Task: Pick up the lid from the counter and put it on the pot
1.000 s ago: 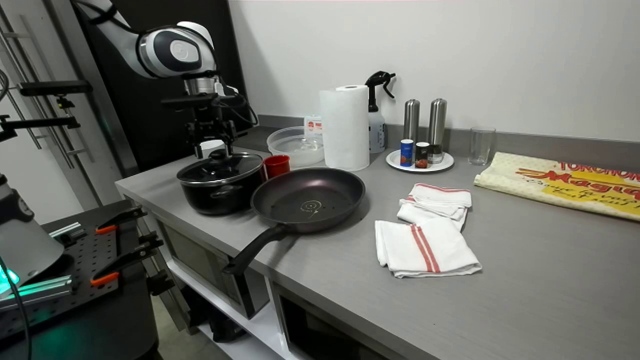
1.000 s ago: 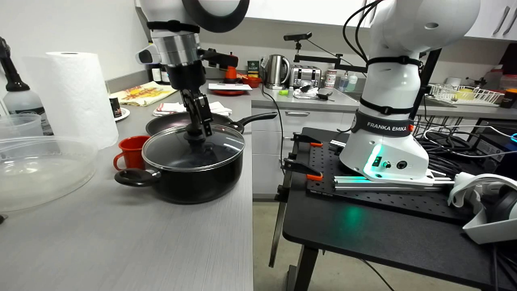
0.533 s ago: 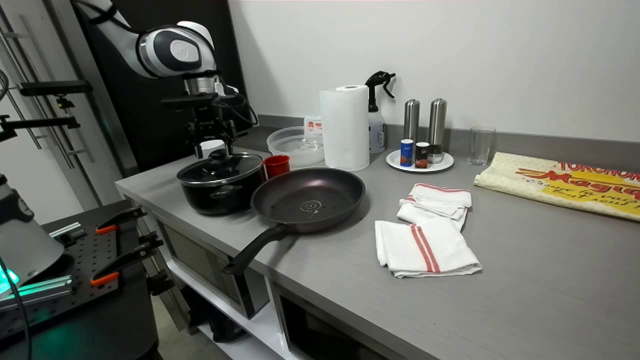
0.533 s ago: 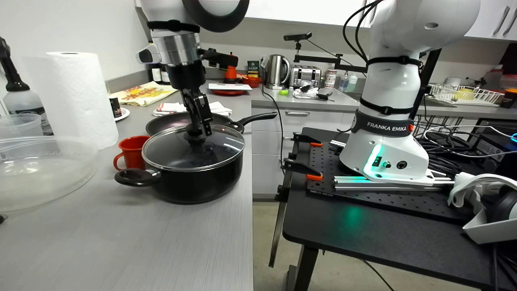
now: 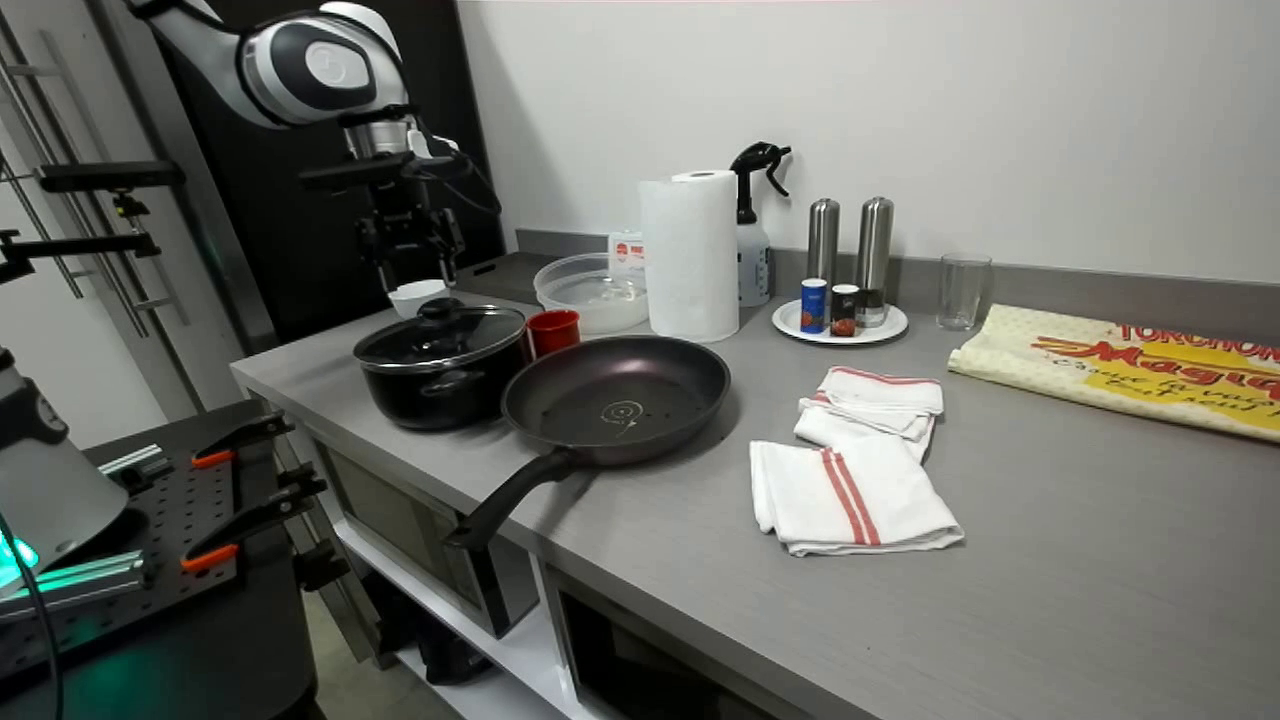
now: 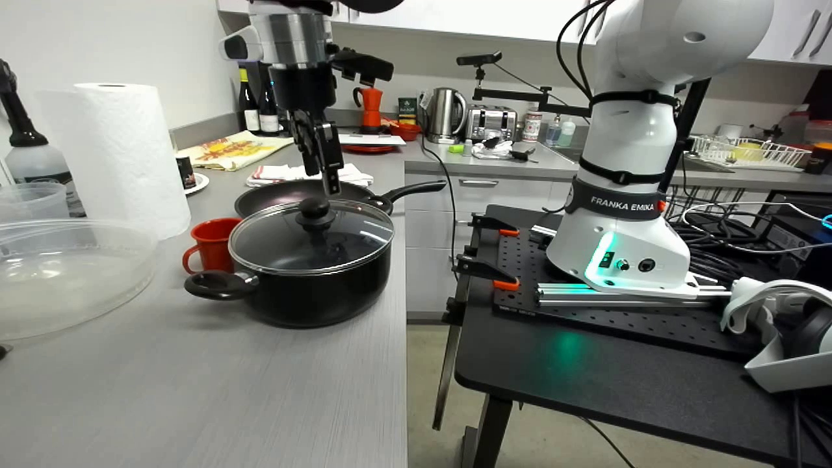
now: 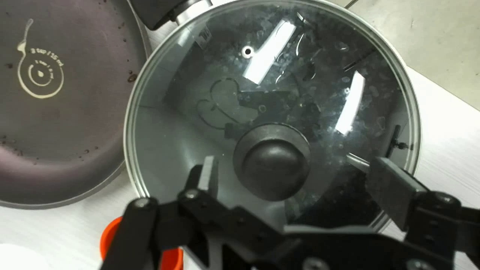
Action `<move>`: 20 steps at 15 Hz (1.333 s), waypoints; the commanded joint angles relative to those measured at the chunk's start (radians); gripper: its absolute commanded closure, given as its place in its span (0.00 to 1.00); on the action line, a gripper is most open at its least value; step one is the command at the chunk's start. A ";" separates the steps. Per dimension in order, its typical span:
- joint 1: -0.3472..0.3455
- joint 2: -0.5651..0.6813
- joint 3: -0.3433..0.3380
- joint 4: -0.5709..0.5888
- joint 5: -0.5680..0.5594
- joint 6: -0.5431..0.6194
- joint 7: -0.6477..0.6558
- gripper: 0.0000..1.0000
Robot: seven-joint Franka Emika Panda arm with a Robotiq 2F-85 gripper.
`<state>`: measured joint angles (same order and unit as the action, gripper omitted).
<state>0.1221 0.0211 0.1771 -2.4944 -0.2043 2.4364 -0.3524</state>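
Observation:
The see-through lid (image 6: 351, 240) lies flat on the black pot (image 6: 318, 299), its pale rim following the pot's edge in both exterior views. Both stand on the grey counter (image 6: 260, 390), close to its front edge. Above the lid's dark knob (image 7: 275, 168) hangs my gripper (image 5: 418, 277), clear of it by a small gap. Its fingers are wide apart with nothing held between them. In the wrist view the gripper (image 7: 299, 180) shows one finger on each side of the knob's outline, and the glass of the lid fills the middle.
A black frying pan (image 5: 620, 400) sits right beside the pot, its handle reaching past the counter's edge. Close by are a red mug (image 6: 218, 240), a paper towel roll (image 5: 690, 260), a clear plastic bowl (image 6: 65, 279) and a white bowl (image 5: 415, 298).
Over the last half second my gripper has risen from around the knob to above it, jaws apart throughout. The lid and pot have stayed where they were.

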 commanded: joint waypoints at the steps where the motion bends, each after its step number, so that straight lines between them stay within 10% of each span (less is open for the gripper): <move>1: 0.013 -0.029 -0.010 -0.012 0.006 -0.002 -0.001 0.00; 20: 0.012 -0.033 -0.025 -0.061 0.014 0.044 -0.003 0.00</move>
<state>0.1251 -0.0116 0.1557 -2.5269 -0.1992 2.4466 -0.3521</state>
